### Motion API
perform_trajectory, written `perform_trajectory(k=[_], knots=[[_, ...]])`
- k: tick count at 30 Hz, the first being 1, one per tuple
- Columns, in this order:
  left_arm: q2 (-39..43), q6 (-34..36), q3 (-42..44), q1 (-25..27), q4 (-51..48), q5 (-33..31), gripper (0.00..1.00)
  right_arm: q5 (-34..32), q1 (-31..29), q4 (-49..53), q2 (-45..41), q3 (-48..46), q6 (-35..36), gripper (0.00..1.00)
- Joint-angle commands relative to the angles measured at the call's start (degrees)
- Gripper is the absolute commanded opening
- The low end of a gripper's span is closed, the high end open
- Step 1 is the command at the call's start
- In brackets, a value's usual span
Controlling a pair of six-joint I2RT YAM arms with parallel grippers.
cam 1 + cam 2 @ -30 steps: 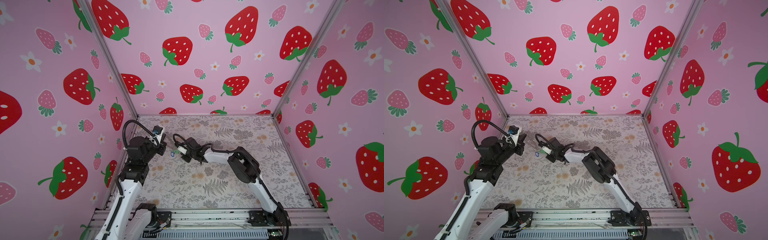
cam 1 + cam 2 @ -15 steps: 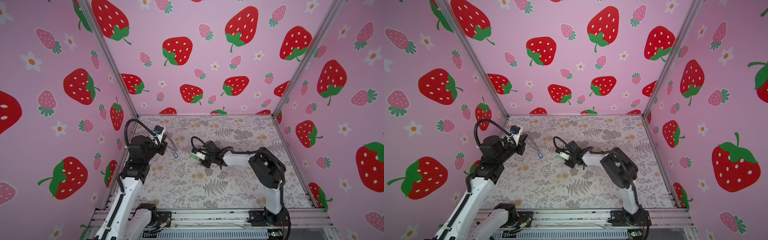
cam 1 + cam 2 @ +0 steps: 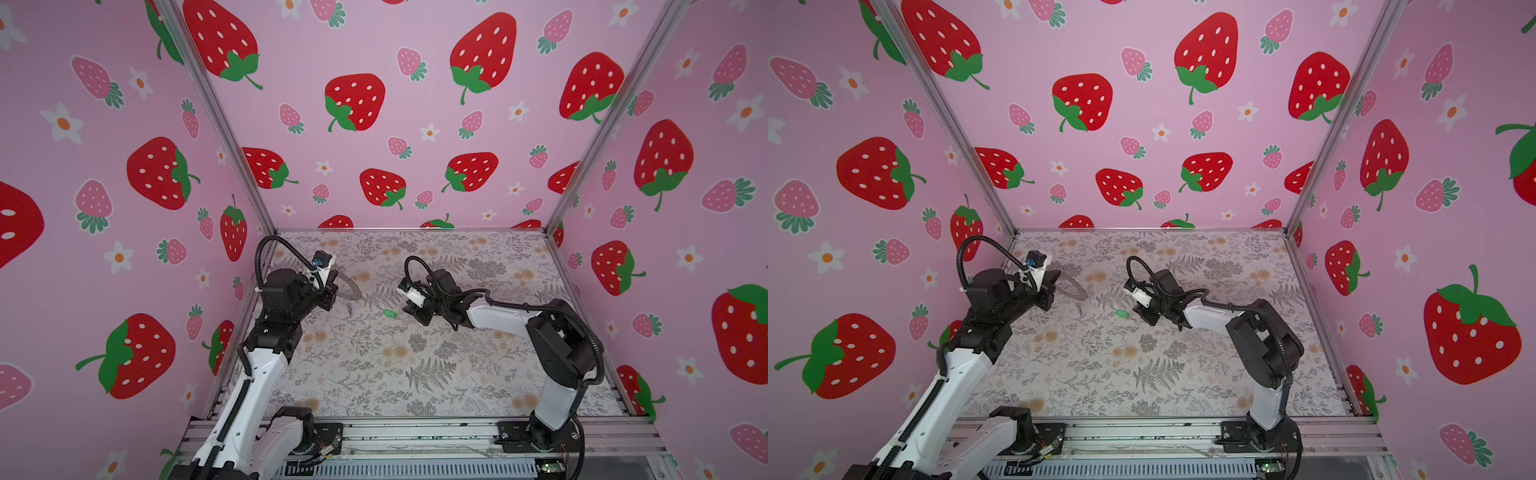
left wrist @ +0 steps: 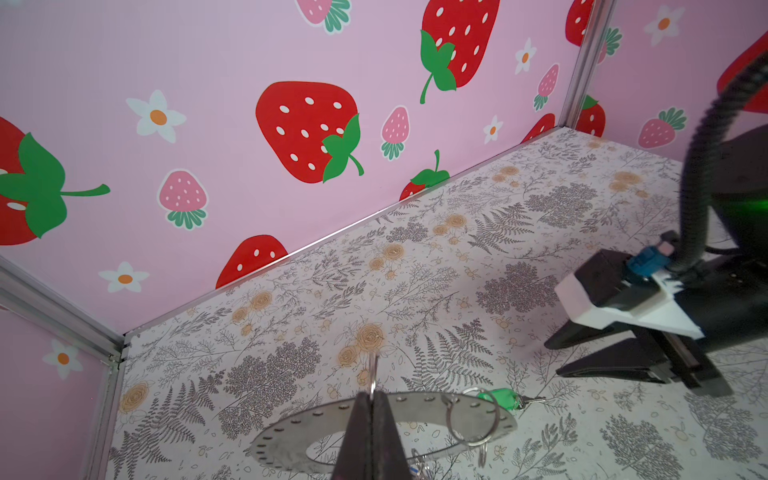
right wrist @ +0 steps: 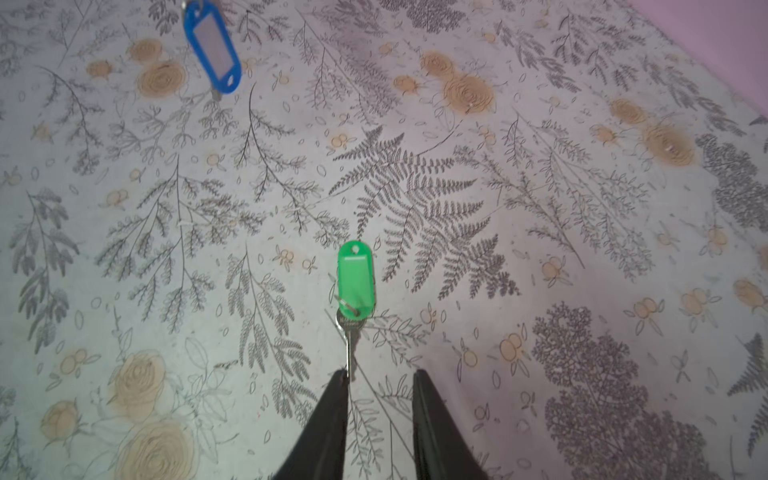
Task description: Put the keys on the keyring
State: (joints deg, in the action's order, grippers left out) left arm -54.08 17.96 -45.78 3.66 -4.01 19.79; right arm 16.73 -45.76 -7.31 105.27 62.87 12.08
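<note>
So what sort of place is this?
Probably a robot test cell, not a home: strawberry-print walls box in a floral tabletop, and the left arm and right arm mount on an aluminium rail.

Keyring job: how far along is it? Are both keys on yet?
Roughly halfway, it seems. Done: the blue key appears to hang from the keyring. In hand: the left gripper is shut on the keyring, holding it up. Left: the green key lies loose on the table, with the right gripper open just behind its tip; it has yet to be picked up and hung.
</note>
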Motion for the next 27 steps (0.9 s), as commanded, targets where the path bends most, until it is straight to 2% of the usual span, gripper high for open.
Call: perform_trajectory(k=[1, 3, 6, 10, 14, 21, 27], knots=[[0.2, 0.5, -2.6, 0.4, 2.7, 1.2, 0.00, 0.7, -1.6, 0.8, 1.4, 0.4, 1.9, 0.29], [0.3, 0.9, -2.5, 0.4, 2.6, 1.3, 0.00, 0.9, -1.3, -1.9, 1.2, -1.3, 6.4, 0.27], [0.5, 1.8, -2.5, 0.3, 2.1, 1.8, 0.00, 5.0, 0.0, -1.3, 1.5, -0.8, 14.4, 0.23], [0.7, 2.3, -2.4, 0.4, 2.2, 2.9, 0.00, 8.2, 0.5, 3.0, 2.9, 1.0, 31.0, 0.22], [0.8, 2.0, -1.8, 0.4, 2.6, 4.4, 0.00, 12.1, 2.0, 5.8, 5.4, 4.3, 39.7, 0.21], [1.1, 2.3, -1.4, 0.4, 2.9, 5.6, 0.00, 14.5, 2.5, 12.0, 12.4, 12.1, 46.2, 0.24], [0.9, 2.2, -1.3, 0.4, 2.9, 5.9, 0.00, 16.3, 3.0, 14.1, 14.6, 14.5, 47.2, 0.25]])
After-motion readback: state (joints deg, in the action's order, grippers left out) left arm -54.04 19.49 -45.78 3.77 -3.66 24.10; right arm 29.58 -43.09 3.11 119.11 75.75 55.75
